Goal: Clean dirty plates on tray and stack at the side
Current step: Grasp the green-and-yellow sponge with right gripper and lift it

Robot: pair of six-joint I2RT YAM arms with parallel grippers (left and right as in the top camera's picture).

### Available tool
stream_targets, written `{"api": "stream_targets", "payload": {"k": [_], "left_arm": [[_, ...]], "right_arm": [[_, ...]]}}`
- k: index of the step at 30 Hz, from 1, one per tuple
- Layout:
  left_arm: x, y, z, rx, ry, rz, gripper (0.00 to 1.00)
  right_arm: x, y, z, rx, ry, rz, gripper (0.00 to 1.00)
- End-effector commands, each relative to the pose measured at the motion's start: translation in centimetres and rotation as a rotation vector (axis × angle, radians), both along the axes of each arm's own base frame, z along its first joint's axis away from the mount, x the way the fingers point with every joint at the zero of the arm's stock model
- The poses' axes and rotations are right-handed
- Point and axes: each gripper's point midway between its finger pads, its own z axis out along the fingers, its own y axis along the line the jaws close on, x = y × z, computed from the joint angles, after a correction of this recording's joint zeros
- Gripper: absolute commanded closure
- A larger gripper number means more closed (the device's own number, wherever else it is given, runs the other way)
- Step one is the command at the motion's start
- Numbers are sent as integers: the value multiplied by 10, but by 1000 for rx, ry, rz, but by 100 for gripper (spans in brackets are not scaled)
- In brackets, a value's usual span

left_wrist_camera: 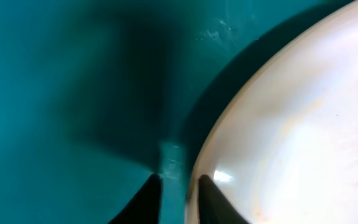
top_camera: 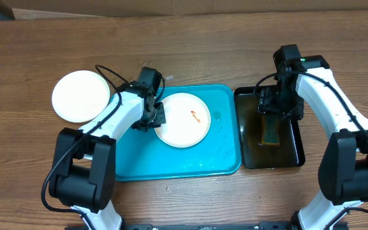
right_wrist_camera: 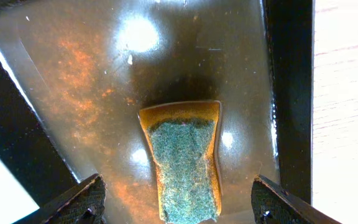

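**A:** The left claw (left_wrist_camera: 174, 198) first. How does it stand?

**B:** Narrow. Its two dark fingertips sit close together at the left edge of the smeared plate (top_camera: 183, 124), one over the rim and the other over the blue of the tray (top_camera: 171, 163). I cannot tell whether they actually pinch the rim.

**A:** And the right claw (right_wrist_camera: 179, 205)?

**B:** Spread wide and gripping nothing. It hangs over the black tub (top_camera: 248, 160), with a finger on either side of the sponge (right_wrist_camera: 185, 162) and clear of it.

**A:** Give me the count.

**B:** Two plates that I can see, one tray, one tub, one sponge and two arms.

**A:** Where are the plates?

**B:** The smeared plate lies flat in the tray, towards its far side. It has a small red-orange smear (top_camera: 195, 115) just right of its centre. The second plate (top_camera: 80, 96) is white and lies on the wooden table (top_camera: 203, 51), left of the tray and apart from it. I cannot tell whether another plate lies under it.

**A:** And what is in the containers?

**B:** The tray holds that one plate, with a few wet glints on the bare blue. The tub sits just beside the tray's right edge and holds shallow murky liquid tinged with orange. The sponge lies in it lengthwise. It is yellow, with its green scouring face up.
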Motion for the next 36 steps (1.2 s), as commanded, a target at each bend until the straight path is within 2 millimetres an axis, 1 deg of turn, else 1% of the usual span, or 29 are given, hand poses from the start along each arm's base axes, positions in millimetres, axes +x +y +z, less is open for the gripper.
{"api": "stream_targets", "payload": {"k": [1, 3, 8, 9, 10, 11, 12, 14, 15, 17, 19, 20, 21, 23, 26, 29, 34, 35, 36], "left_arm": [[3, 7, -2, 32, 0, -35, 63], [1, 2, -1, 0, 10, -40, 57], [-2, -9, -1, -62, 27, -46, 55], [-2, -10, -1, -68, 29, -47, 55], [-3, -11, -1, -75, 31, -49, 55], [-3, -12, -1, -81, 33, -49, 54], [-3, -12, -1, -81, 33, -49, 54], [-3, -12, -1, -81, 33, -49, 53], [-3, -12, -1, -81, 33, -49, 53], [-4, -12, -1, -80, 37, -49, 52], [-5, -12, -1, -79, 43, -49, 52], [-7, -11, -1, -78, 47, -49, 52], [-8, -11, -1, -76, 52, -48, 52], [-11, -11, -2, -74, 64, -49, 52], [-14, -12, -2, -70, 75, -56, 53], [-15, -15, -2, -70, 74, -65, 53], [-14, -19, -2, -71, 67, -75, 52], [-14, -19, -2, -71, 68, -75, 53], [-15, -19, -2, -71, 69, -75, 53]], "right_arm": [[-12, -3, -4, -7, 21, -7, 20], [-19, -4, -15, -10, 41, -21, 21], [-30, -3, -37, -5, 52, -55, 26], [-32, -2, -41, 2, 53, -55, 33], [-35, 0, -46, 17, 58, -56, 47], [-37, 2, -50, 26, 61, -57, 75], [-39, 3, -53, 33, 65, -57, 96], [-43, 5, -53, 46, 81, -58, 96], [-42, 7, -51, 59, 78, -59, 91], [-35, 10, -46, 73, 59, -59, 66], [-27, 10, -41, 76, 35, -50, 47], [-21, 10, -37, 73, 19, -46, 41], [-17, 9, -34, 64, 4, -45, 39], [-11, 5, -32, 41, -16, -45, 39], [-10, -3, -33, -7, -21, -45, 39], [-12, -5, -35, -16, -19, -45, 40], [-7, -4, -46, -10, -57, -49, 53], [-6, -4, -48, -9, -64, -49, 87], [-5, -4, -48, -7, -69, -49, 96]]}}
